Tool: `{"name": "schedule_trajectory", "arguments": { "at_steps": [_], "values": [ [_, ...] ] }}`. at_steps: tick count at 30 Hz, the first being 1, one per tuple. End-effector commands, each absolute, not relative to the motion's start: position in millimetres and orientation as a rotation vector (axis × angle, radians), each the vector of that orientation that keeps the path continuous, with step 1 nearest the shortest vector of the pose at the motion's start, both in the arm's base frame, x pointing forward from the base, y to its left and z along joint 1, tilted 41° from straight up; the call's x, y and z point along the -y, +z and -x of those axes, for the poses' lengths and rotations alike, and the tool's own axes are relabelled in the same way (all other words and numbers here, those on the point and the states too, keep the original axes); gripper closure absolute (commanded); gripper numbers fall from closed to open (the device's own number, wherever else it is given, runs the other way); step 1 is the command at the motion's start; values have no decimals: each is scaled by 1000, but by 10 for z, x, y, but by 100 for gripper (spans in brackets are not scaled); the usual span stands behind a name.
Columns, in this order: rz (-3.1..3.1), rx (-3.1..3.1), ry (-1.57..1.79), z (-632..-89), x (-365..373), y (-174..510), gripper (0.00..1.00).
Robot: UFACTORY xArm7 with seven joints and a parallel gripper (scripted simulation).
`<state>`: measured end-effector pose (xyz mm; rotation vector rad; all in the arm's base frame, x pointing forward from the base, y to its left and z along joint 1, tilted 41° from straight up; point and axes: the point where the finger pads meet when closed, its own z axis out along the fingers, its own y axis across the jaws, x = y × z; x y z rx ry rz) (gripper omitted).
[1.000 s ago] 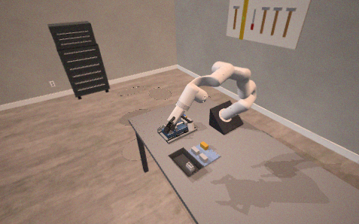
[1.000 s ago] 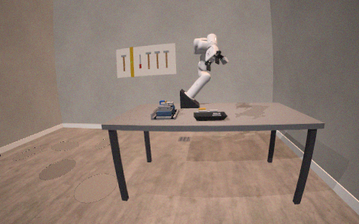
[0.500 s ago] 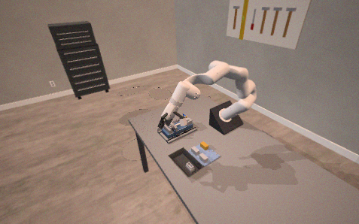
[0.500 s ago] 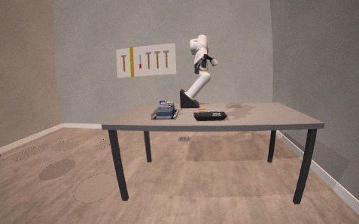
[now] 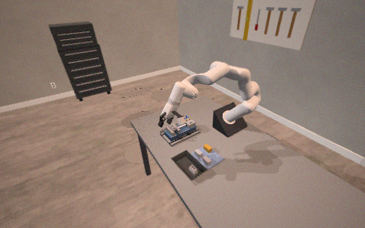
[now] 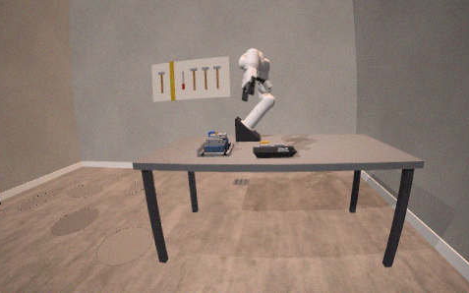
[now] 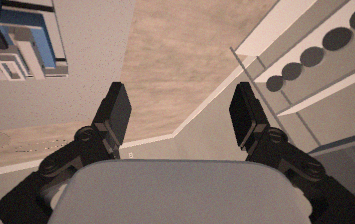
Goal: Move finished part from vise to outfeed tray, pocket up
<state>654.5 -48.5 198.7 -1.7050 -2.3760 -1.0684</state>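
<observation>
Top view: the gripper [image 5: 166, 119] hangs wide open and empty near the vise [image 5: 180, 129]; the part seems to sit there, not taken.
Exterior view: the tray [image 6: 274, 151] waits beside.
Wrist view: fingers hold nothing; everything remains to do.

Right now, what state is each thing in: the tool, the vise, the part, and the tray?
Tool: open, holding nothing, raised well above the table.
Vise: on the table, untouched.
Part: seemingly in the vise; too small to confirm.
Tray: on the table, holding one pale block.
</observation>
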Motion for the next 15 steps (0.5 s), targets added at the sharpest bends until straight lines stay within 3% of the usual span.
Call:
{"name": "schedule_trajectory", "arguments": {
  "at_steps": [1,3,4,15],
  "values": [
    [1709,2375,-1067,-6552,513,1985,0],
    [1709,2375,-1067,-6552,513,1985,0],
    [1724,2319,-1000,-6410,698,1637,0],
    [1731,2276,-953,-6292,818,1390,0]
  ]
}}
